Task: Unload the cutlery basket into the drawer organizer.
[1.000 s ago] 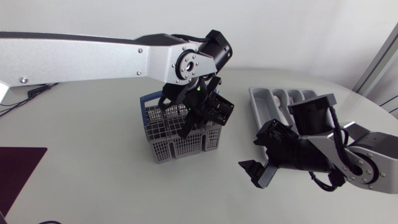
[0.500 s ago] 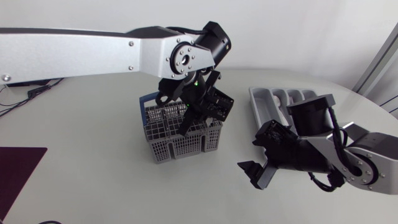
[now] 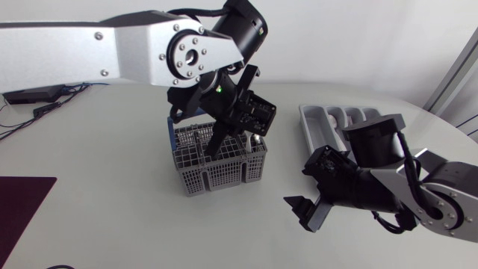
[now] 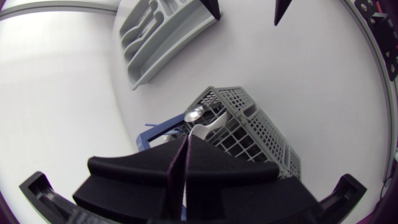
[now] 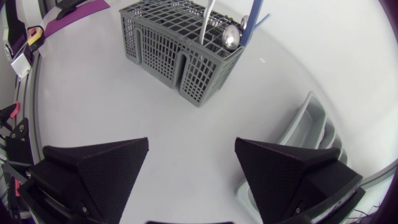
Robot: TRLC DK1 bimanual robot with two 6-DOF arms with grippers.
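Observation:
The grey cutlery basket (image 3: 216, 175) (image 4: 255, 124) (image 5: 168, 43) stands mid-table. It holds a silver spoon (image 4: 194, 114) (image 5: 231, 38), a blue-handled piece (image 5: 255, 25) and a white utensil (image 4: 205, 129) (image 5: 207, 22) standing upright. My left gripper (image 3: 216, 146) (image 4: 186, 140) hangs over the basket's top, shut on the upper end of the white utensil. The grey drawer organizer (image 3: 321, 123) (image 4: 155, 37) (image 5: 311, 130) lies to the right, with cutlery in its slots. My right gripper (image 3: 302, 213) (image 5: 193, 149) is open and holds nothing, low over the table between basket and organizer.
A dark purple mat (image 3: 22, 202) lies at the table's front left corner. A cable (image 3: 45, 108) runs along the back left edge. Bare table surface (image 3: 112, 194) spreads left of the basket and in front of it.
My left arm has risen over the basket, its gripper staying shut. The right arm has barely shifted.

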